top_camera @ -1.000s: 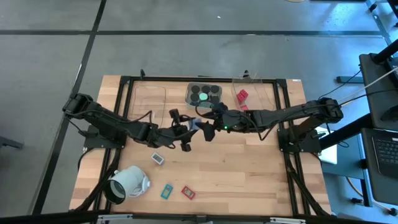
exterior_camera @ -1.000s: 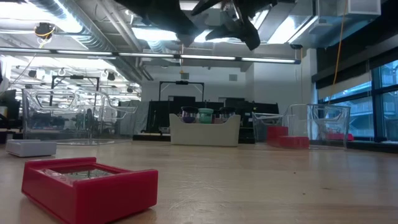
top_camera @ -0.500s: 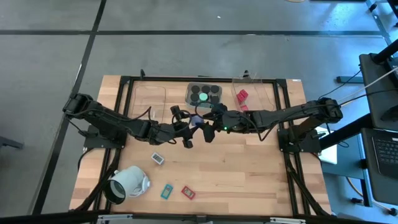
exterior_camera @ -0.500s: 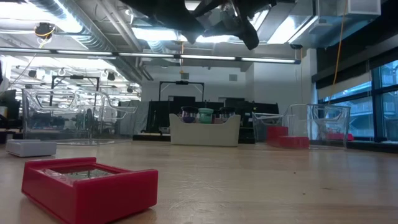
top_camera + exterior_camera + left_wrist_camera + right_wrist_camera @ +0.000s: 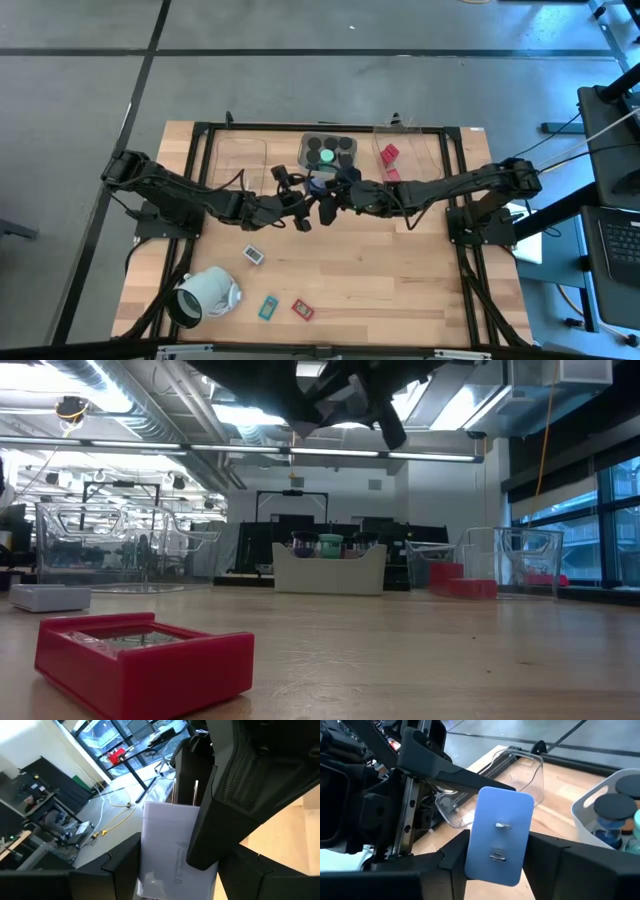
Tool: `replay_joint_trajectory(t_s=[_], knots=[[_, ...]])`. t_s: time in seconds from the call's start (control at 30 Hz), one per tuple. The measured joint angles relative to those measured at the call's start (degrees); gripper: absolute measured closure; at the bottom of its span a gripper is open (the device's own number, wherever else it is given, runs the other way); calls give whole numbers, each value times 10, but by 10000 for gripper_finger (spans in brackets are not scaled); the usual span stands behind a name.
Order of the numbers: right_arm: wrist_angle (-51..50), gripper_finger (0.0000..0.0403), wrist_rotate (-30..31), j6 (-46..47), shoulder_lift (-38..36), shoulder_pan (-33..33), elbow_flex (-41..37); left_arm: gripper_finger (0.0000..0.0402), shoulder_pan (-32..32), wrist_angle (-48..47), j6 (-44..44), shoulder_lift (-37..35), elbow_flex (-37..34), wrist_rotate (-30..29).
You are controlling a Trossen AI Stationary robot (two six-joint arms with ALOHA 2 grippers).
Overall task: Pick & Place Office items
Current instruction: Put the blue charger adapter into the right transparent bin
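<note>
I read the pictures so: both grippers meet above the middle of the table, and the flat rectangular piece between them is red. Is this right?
Not quite. The flat rectangular piece is pale blue, not red; the right wrist view shows it plainly. The rest stands: the left gripper and the right gripper meet above the middle of the table, with the piece between them.

flat card [image 5: 499, 837] between both end effectors above table [image 5: 400, 270] centre, tray [image 5: 330, 152] behind

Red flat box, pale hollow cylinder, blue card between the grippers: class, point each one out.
Red flat box [image 5: 143, 662], low view, front wall.
Pale hollow cylinder [image 5: 205, 291], high view, outer side.
Blue card [image 5: 499, 836], right wrist view, flat face.
</note>
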Motion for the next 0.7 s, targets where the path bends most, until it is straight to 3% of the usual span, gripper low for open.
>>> replay_joint_trajectory(t_s=[0.4,0.7], knots=[[19,273,15,-14,1,-4,0,176,1,0,-5,-1,2,-16],[14,278,11,-37,-1,-15,-1,132,-11,1,-42,-1,2,-24]])
